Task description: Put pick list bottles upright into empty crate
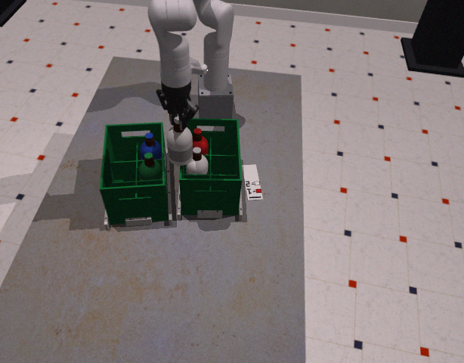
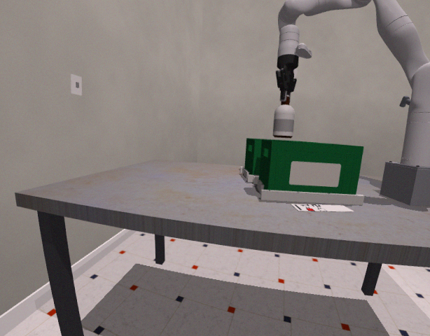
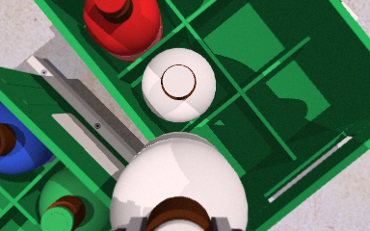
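Note:
My gripper [image 1: 178,117] [image 2: 286,95] [image 3: 179,226] is shut on the neck of a white-label bottle [image 1: 179,146] [image 2: 283,121] [image 3: 179,183]. It holds the bottle upright, clear above the crate rims, over the left wall of the right green crate [image 1: 211,199] [image 2: 276,162] [image 3: 293,87]. That crate holds a red bottle [image 1: 199,142] [image 3: 121,24] and another white bottle [image 1: 196,164] [image 3: 178,84], both upright. The left green crate [image 1: 134,203] [image 3: 18,91] holds a blue bottle [image 1: 150,146] [image 3: 9,140] and a green bottle [image 1: 149,168] [image 3: 68,207]. The pick list [image 1: 252,183] [image 2: 322,208] lies right of the right crate.
Both crates sit side by side on white rails, with a narrow gap between them. The robot's grey base [image 1: 215,101] [image 2: 407,180] stands just behind the right crate. The right crate's two right cells and its front left cell are empty.

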### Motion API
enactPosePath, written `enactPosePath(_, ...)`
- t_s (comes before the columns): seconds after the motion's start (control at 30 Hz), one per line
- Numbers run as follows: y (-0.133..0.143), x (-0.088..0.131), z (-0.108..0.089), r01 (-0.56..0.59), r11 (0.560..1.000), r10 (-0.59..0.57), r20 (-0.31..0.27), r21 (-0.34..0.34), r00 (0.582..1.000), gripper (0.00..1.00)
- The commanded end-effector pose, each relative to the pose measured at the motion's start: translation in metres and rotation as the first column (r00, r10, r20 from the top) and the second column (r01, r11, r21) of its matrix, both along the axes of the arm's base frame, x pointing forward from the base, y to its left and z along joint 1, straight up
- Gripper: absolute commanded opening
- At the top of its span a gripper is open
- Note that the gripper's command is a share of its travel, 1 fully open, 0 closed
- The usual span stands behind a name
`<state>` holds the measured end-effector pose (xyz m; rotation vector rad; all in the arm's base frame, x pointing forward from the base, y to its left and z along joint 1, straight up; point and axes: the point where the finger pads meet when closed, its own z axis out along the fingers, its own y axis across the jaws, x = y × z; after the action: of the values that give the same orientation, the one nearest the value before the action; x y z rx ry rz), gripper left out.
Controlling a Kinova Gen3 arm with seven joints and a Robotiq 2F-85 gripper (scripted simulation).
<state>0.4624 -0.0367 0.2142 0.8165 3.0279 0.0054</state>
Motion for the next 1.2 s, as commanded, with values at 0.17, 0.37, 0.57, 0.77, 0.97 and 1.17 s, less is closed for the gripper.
enactPosePath(0.17,0.011,0.005,0.001,0.001,1.0,-0.001,0.002,-0.001,1.0,0.1)
enactPosePath(0.37,0.022,0.009,0.001,0.001,1.0,-0.001,0.002,-0.001,1.0,0.1)
enactPosePath(0.57,0.03,0.012,0.001,0.001,1.0,-0.001,0.002,-0.001,1.0,0.1)
enactPosePath(0.77,0.041,0.016,0.001,0.001,1.0,-0.001,0.002,-0.001,1.0,0.1)
enactPosePath(0.97,0.054,0.021,0.001,0.001,1.0,-0.001,0.002,-0.001,1.0,0.1)
enactPosePath(1.17,0.054,0.021,0.001,0.001,1.0,-0.001,0.002,-0.001,1.0,0.1)
